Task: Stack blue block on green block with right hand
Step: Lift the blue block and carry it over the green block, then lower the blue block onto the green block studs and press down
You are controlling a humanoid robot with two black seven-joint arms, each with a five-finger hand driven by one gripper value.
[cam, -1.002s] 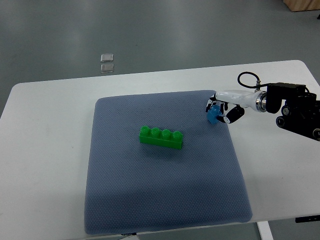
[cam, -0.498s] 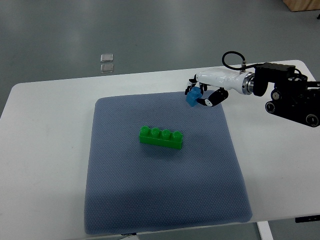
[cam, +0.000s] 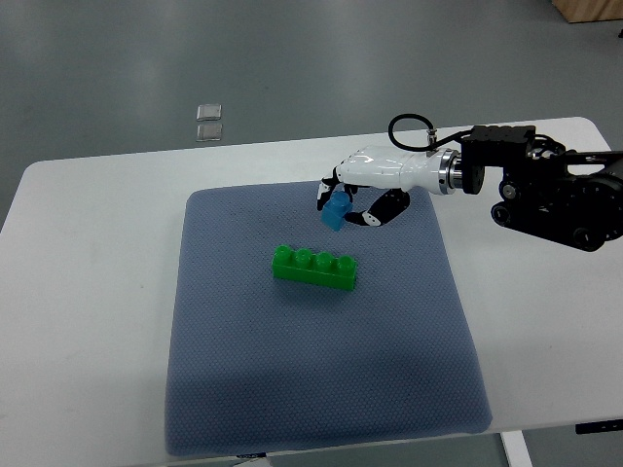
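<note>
The right robot hand [cam: 343,199], pinching the small blue plastic block [cam: 337,209], has moved left from the grey mat's [cam: 243,389] right edge and now hangs above the mat, beyond the long green studded block [cam: 313,268].

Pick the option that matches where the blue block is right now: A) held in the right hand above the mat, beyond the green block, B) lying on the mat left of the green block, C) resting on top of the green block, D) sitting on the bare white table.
A: the right hand grips the blue block over the mat, clear of the green block.
</note>
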